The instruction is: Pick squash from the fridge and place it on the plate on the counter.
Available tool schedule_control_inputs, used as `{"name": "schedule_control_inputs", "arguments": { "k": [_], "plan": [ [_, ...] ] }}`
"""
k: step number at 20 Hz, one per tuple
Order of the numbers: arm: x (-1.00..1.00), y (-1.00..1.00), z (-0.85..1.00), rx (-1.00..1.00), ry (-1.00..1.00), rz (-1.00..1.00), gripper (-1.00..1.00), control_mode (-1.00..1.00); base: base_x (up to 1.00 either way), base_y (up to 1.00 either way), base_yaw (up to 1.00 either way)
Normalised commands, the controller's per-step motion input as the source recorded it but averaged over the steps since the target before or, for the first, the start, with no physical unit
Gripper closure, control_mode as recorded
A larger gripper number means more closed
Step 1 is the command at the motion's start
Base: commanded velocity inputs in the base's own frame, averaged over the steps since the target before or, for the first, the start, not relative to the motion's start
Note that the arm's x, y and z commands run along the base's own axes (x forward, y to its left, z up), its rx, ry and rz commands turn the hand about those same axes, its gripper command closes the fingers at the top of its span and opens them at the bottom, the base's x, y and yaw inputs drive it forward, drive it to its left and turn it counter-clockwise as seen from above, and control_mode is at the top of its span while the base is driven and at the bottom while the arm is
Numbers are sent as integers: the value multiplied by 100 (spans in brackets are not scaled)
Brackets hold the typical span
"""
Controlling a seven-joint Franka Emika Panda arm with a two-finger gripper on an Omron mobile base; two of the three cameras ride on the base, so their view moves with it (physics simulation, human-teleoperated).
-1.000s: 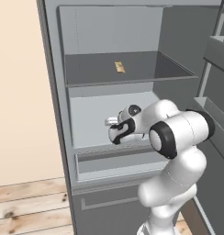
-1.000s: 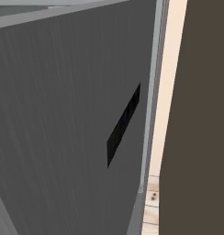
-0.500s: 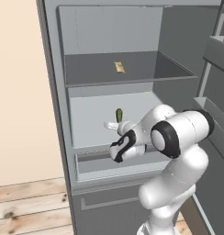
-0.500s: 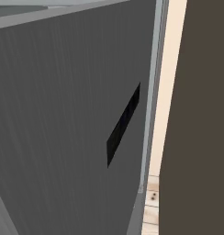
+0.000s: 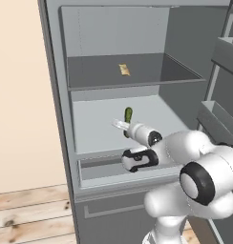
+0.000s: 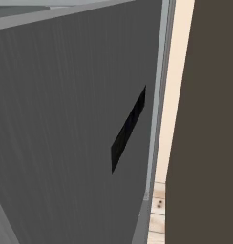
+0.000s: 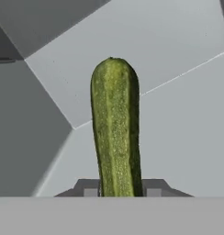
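Small tan packet [image 5: 123, 70] — wooden floor [image 5: 27, 214] below.

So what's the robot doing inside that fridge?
The robot's arm is reaching into the open fridge. Its gripper is shut on a dark green squash, which sticks straight out from between the two fingers over the pale middle shelf. On the shelf above lies a small tan packet. The squash is in the grip but not out of the fridge yet.

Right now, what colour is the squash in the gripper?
Dark green, finely speckled squash; clearest in the hand view.
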Motion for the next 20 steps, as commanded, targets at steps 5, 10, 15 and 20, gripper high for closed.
{"name": "schedule_control_inputs", "arguments": {
  "k": [5,10,15,20],
  "plan": [
    [-39,0,98,-1,20,0,100,-100,0,0,0],
    [-56,0,84,-10,24,-5,100,-100,0,0,0],
    [-58,0,75,-15,23,-10,100,-100,0,0,0],
    [-52,0,12,-25,19,-16,100,-100,0,0,0]
  ]
}}
